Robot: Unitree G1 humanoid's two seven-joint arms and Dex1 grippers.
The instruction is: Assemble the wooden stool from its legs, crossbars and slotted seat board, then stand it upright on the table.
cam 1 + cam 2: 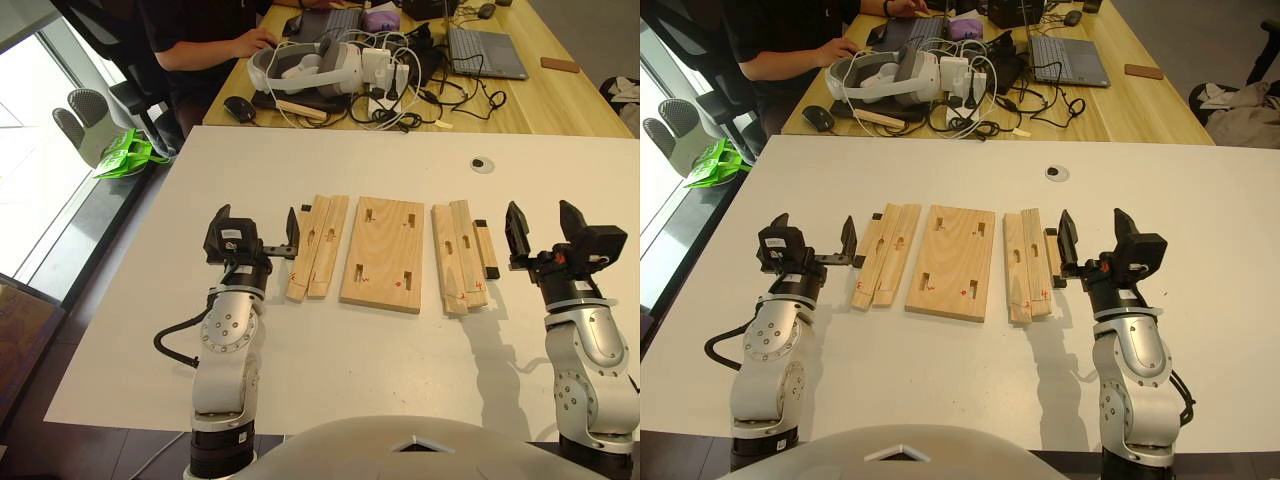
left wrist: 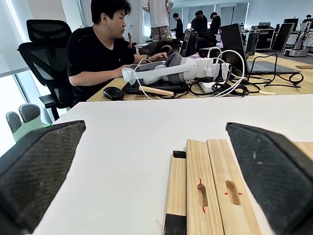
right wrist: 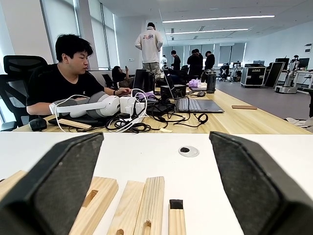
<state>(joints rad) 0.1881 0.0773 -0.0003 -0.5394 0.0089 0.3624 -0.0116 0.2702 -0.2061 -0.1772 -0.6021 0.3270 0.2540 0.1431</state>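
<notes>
The slotted seat board (image 1: 381, 252) lies flat at the middle of the white table (image 1: 330, 370). To its left lies a bundle of wooden legs and crossbars (image 1: 318, 246), to its right a second bundle (image 1: 460, 256) with a black-tipped bar. My left gripper (image 1: 257, 226) hovers open just left of the left bundle, holding nothing; the left wrist view has those slotted pieces (image 2: 210, 191) between its black pads (image 2: 39, 166). My right gripper (image 1: 544, 222) stands open just right of the right bundle, with those pieces (image 3: 146, 200) ahead of it.
A small round light-grey cap (image 1: 483, 163) sits on the table behind the right bundle. Beyond the far edge stands a wooden desk (image 1: 560, 105) with a headset (image 1: 305, 62), cables, a mouse (image 1: 240, 108) and a laptop (image 1: 485, 50). A person sits there.
</notes>
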